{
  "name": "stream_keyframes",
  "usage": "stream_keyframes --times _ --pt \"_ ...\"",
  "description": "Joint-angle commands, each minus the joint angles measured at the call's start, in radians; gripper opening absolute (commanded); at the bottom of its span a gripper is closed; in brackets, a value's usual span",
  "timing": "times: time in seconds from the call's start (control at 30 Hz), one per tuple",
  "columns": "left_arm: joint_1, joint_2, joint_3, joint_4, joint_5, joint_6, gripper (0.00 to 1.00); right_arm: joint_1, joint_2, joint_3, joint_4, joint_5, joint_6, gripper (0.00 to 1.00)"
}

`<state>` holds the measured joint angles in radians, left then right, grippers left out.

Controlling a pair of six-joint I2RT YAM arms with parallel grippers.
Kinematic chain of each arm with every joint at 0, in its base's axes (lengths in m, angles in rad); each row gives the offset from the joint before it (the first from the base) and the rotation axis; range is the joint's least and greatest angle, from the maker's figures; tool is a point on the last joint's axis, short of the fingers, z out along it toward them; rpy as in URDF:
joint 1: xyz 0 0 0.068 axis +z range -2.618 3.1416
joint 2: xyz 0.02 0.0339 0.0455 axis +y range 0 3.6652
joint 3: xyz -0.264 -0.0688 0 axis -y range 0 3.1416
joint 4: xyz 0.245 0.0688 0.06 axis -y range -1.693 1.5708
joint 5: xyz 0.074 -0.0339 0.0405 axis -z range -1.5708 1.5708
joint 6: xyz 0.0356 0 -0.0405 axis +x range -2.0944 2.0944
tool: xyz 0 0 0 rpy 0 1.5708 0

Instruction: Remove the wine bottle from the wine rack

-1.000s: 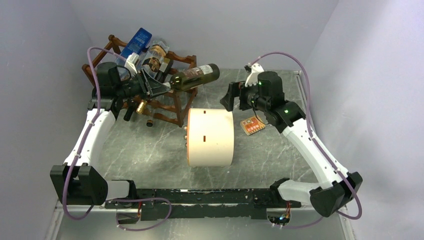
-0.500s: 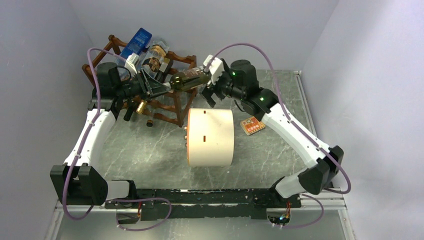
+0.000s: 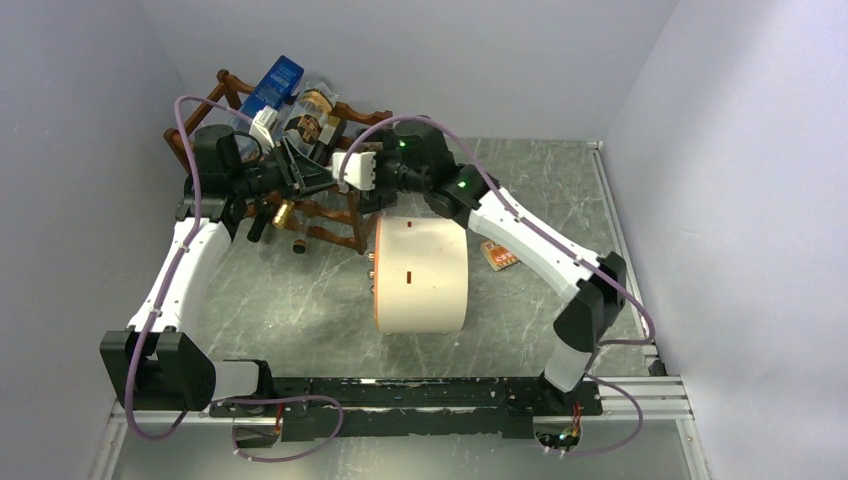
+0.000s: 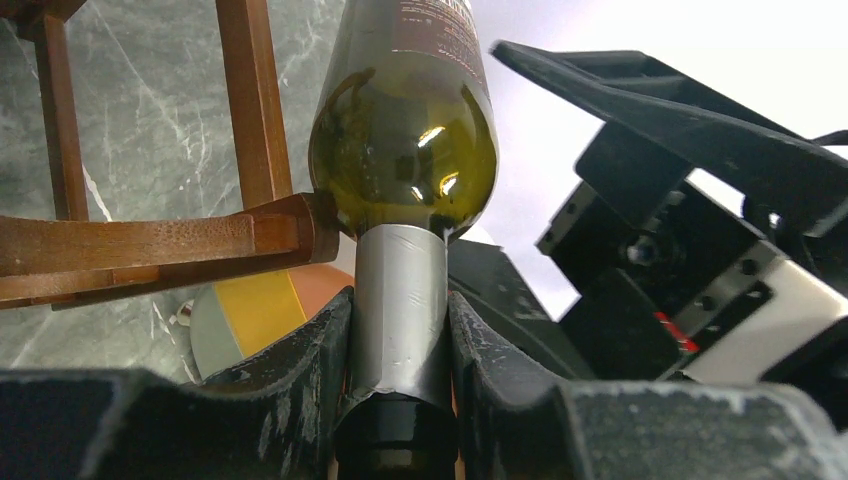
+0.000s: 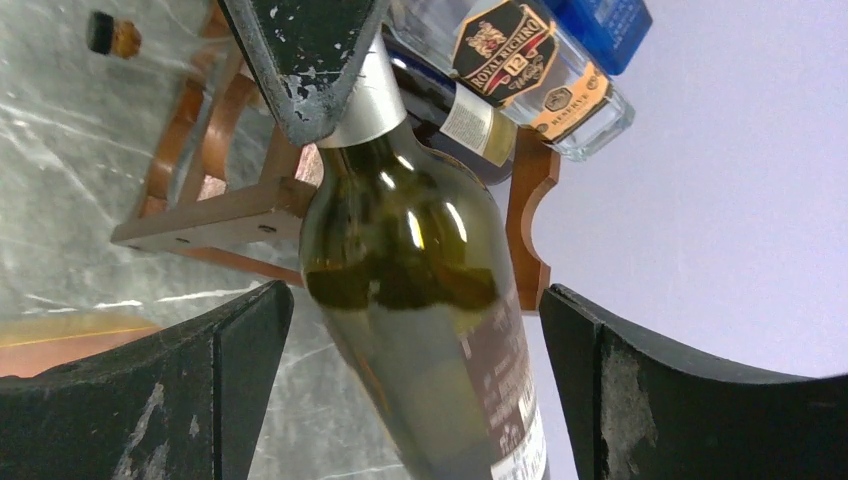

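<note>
The wine bottle [image 4: 405,150] is green glass with a silver foil neck, and its shoulder lies against a rail of the reddish-brown wine rack [image 4: 150,250]. My left gripper [image 4: 400,340] is shut on the foil neck. My right gripper [image 5: 420,400] is open. Its two fingers straddle the wine bottle [image 5: 420,300] at the labelled body, with a gap on each side. In the top view my right gripper [image 3: 350,172] covers most of the bottle, just right of my left gripper [image 3: 310,172] and in front of the wine rack [image 3: 335,222].
A big cream cylinder [image 3: 420,275] lies just in front of the rack. A small orange board [image 3: 500,255] sits to its right. More bottles [image 5: 530,70] and a blue box [image 3: 275,85] rest on the rack's upper tiers. A gold-capped neck [image 3: 285,212] sticks out low on the rack.
My right arm has swung left from the back right of the table, and its open jaws now straddle the bottle's body. The left gripper and the bottle have stayed put.
</note>
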<state>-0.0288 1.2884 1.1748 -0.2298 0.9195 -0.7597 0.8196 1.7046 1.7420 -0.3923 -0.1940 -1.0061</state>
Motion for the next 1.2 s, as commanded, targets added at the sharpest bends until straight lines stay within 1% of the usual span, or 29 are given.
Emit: stream_keyframes --times 0.0,0.3,0.4,0.43,0.47,0.5,0.53,0.6,0.67,0.73,0.77,0.8,0.87,0.9,0.93,0.97,1.0,1.03,1.17 --pt "0.006 -0.024 0.031 0.020 0.057 0.000 0.07 0.012 0.063 0.067 -0.025 0.060 -0.112 1.00" --pt "0.005 -0.021 0.035 -0.010 0.065 0.027 0.07 0.027 0.163 0.169 -0.074 0.125 -0.175 1.00" --pt "0.006 -0.017 0.043 -0.029 0.064 0.041 0.07 0.035 0.194 0.217 -0.108 0.139 -0.193 0.97" --pt "0.006 -0.017 0.042 -0.026 0.069 0.040 0.07 0.038 0.203 0.226 -0.113 0.142 -0.199 0.94" --pt "0.006 -0.017 0.041 -0.023 0.074 0.038 0.07 0.041 0.209 0.229 -0.112 0.149 -0.205 0.87" --pt "0.006 -0.017 0.039 -0.024 0.078 0.037 0.07 0.047 0.212 0.232 -0.110 0.161 -0.210 0.77" --pt "0.005 -0.017 0.039 -0.028 0.081 0.039 0.07 0.049 0.215 0.231 -0.108 0.173 -0.213 0.71" --pt "0.005 -0.019 0.036 -0.019 0.097 0.037 0.07 0.052 0.211 0.224 -0.102 0.180 -0.216 0.62" --pt "0.005 -0.021 0.033 -0.008 0.121 0.033 0.07 0.052 0.200 0.200 -0.076 0.189 -0.222 0.51" --pt "0.005 -0.021 0.046 -0.039 0.118 0.053 0.07 0.053 0.174 0.162 -0.030 0.199 -0.223 0.42" --pt "0.006 -0.021 0.059 -0.070 0.102 0.074 0.11 0.053 0.161 0.147 -0.013 0.199 -0.223 0.36" --pt "0.005 -0.022 0.069 -0.095 0.093 0.092 0.18 0.057 0.149 0.135 0.002 0.200 -0.222 0.30" --pt "0.005 -0.032 0.066 -0.095 0.098 0.089 0.38 0.061 0.129 0.124 0.012 0.201 -0.227 0.17" --pt "0.005 -0.039 0.060 -0.086 0.102 0.083 0.48 0.064 0.123 0.122 0.012 0.207 -0.231 0.06" --pt "0.005 -0.046 0.055 -0.079 0.100 0.080 0.58 0.069 0.119 0.121 0.009 0.217 -0.237 0.00" --pt "0.005 -0.054 0.052 -0.082 0.093 0.079 0.66 0.074 0.114 0.116 0.010 0.235 -0.248 0.00" --pt "0.006 -0.062 0.050 -0.086 0.089 0.080 0.93 0.078 0.108 0.104 0.019 0.254 -0.265 0.00" --pt "0.005 -0.072 0.049 -0.092 0.078 0.083 1.00 0.082 0.099 0.085 0.036 0.268 -0.273 0.00" --pt "0.007 -0.109 0.082 -0.179 0.012 0.132 0.99 0.087 0.027 -0.003 0.117 0.271 -0.268 0.00"
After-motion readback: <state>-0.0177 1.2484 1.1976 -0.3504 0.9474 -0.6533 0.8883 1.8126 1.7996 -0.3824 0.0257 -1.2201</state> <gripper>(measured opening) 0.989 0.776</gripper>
